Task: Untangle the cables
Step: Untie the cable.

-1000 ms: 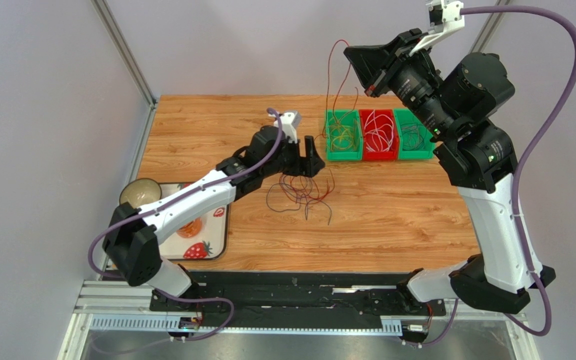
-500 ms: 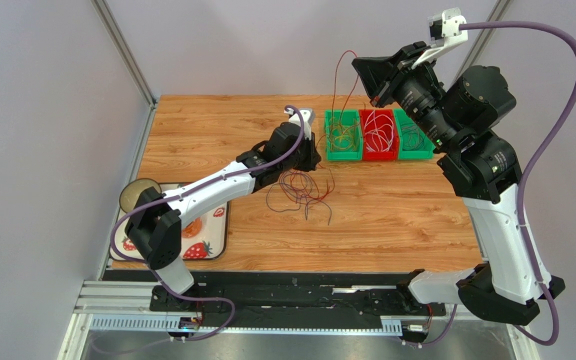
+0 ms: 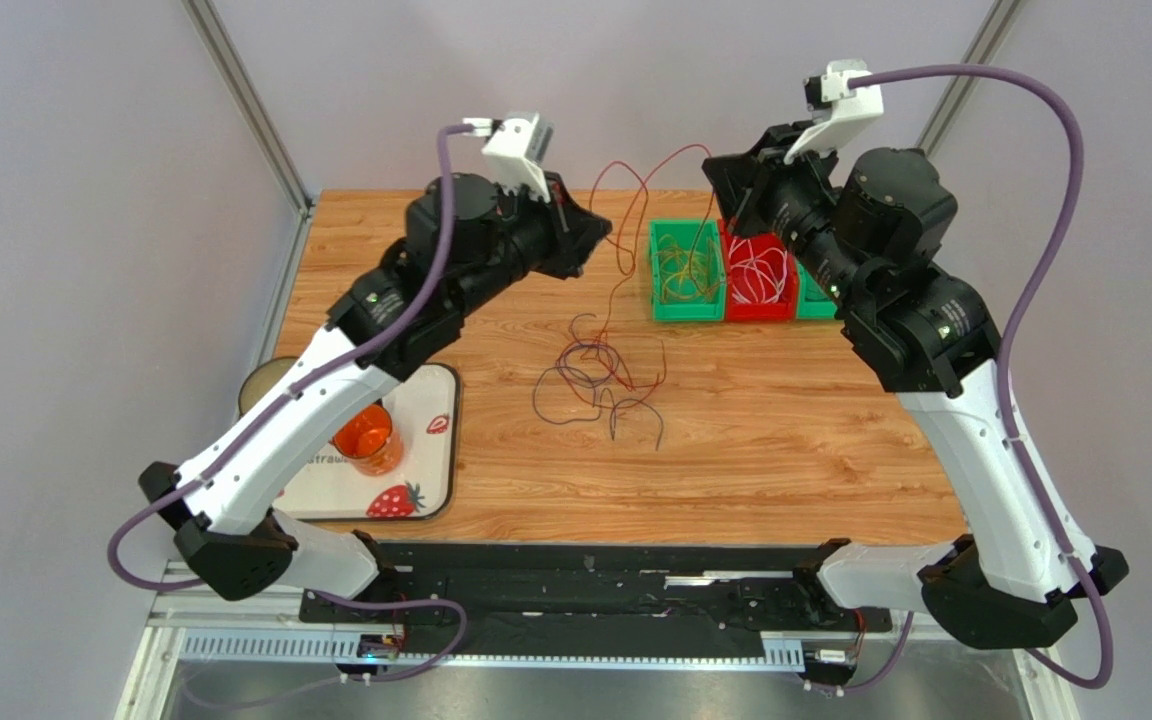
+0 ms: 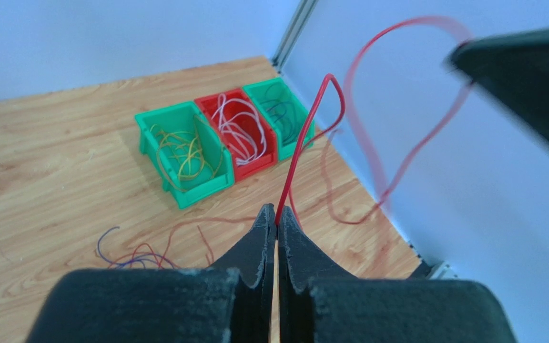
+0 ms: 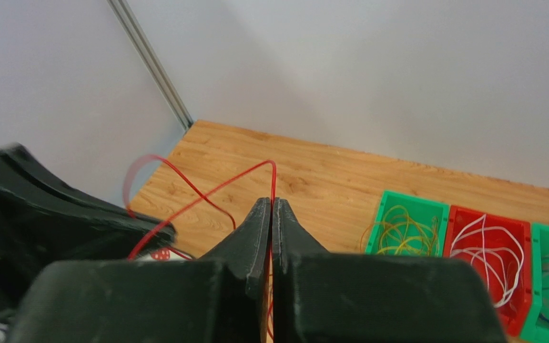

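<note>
Left gripper is clamping fully shut on one thin red wire; we are seeing no gap between its jaws in the left wrist view. Right gripper is pinching the same wire further along, jaws likewise pressed together.

We are holding this wire in the air as a slack arc running left to right between the two grippers, its long axis roughly parallel to the far edge of the wooden desk. A loose length is hanging down toward the desk. Neither arm is nearer, since each is gripping its own part.

The loose tangle of thin red, purple and dark wires is lying on the desk below and between the grippers, toward the arm bases.

Both arms are reaching high over the far half of the desk, wrists angling inward and facing one another. We cannot tell whether the hanging length is free of the tangle.
</note>
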Action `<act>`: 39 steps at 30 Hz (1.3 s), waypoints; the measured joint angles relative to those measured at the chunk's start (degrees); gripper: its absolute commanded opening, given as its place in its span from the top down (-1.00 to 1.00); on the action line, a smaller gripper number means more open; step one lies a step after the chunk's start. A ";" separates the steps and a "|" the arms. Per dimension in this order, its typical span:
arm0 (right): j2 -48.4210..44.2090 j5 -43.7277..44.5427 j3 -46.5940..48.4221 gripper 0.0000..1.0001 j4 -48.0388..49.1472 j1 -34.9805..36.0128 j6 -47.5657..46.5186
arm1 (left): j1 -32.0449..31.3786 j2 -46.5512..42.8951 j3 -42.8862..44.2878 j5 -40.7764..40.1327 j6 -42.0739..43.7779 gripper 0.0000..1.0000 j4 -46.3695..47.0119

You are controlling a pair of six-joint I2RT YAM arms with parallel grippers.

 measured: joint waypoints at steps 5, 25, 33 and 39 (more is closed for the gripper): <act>-1.97 -2.78 -4.79 1.00 -0.52 0.00 0.70 | 0.00 -0.92 7.28 2.58 -0.28 1.00 -3.67; -13.22 -19.43 -29.90 0.16 4.79 0.00 4.98 | 0.00 4.28 18.18 17.31 -2.62 1.00 -5.84; -14.73 -17.40 -29.97 -0.19 0.72 0.00 3.82 | -0.02 11.78 41.13 18.40 3.52 1.00 -7.98; -21.88 -15.69 -30.01 -0.21 -2.86 -0.02 2.80 | 1.03 12.11 43.15 18.10 6.80 1.00 -8.20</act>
